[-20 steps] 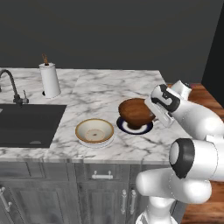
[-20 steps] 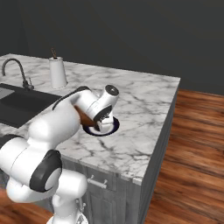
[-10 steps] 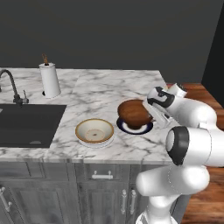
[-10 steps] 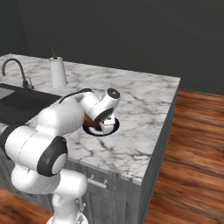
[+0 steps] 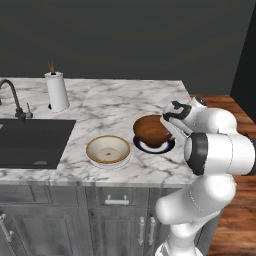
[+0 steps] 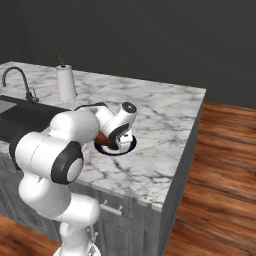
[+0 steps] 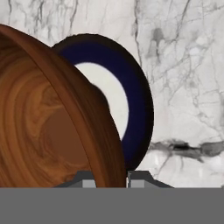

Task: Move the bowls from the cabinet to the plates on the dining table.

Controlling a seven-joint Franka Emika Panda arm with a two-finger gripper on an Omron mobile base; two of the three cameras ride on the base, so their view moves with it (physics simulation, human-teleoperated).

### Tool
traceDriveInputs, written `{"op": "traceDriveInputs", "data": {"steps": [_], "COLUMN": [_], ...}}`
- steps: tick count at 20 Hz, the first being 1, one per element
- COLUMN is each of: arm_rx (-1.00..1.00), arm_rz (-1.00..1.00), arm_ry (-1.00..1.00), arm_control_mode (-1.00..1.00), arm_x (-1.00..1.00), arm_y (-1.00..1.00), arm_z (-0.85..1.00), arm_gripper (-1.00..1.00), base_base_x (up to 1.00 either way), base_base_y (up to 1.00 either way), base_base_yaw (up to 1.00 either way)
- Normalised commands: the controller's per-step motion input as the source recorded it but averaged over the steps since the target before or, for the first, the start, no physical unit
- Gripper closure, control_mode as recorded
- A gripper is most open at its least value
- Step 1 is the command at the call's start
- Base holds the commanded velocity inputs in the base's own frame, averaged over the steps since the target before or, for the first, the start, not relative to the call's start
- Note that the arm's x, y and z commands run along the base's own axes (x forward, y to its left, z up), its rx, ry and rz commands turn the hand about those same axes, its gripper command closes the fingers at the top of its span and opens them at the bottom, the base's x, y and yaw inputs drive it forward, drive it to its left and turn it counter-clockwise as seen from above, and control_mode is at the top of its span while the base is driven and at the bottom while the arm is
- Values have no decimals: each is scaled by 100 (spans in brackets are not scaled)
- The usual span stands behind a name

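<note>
Left base view: we find the wood bowl tilted over the blue plate near the tabletop's right edge; the beige bowl, empty, sits at the front edge.

Right base view: the arm hides most of both.

Hand view: the gripper pinches the wood bowl's rim.

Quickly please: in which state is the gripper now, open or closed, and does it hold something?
Gripper: closed on the rim of the reddish-brown wooden bowl, holding it over the dark blue plate.
</note>
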Motion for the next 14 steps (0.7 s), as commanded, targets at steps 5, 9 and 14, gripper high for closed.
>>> {"op": "traceDriveInputs", "data": {"steps": [5, 9, 14], "arm_rx": [0, 0, 0], "arm_rz": [0, 0, 0], "arm_ry": [0, 2, 2], "arm_control_mode": [-100, -100, -100], "arm_x": [25, 23, 21], "arm_y": [-8, -7, -6], "arm_z": [-22, -21, -21], "arm_gripper": [100, 100, 100], "base_base_x": [0, 0, 0], "base_base_y": [0, 0, 0], "base_base_yaw": [0, 0, 0]}}
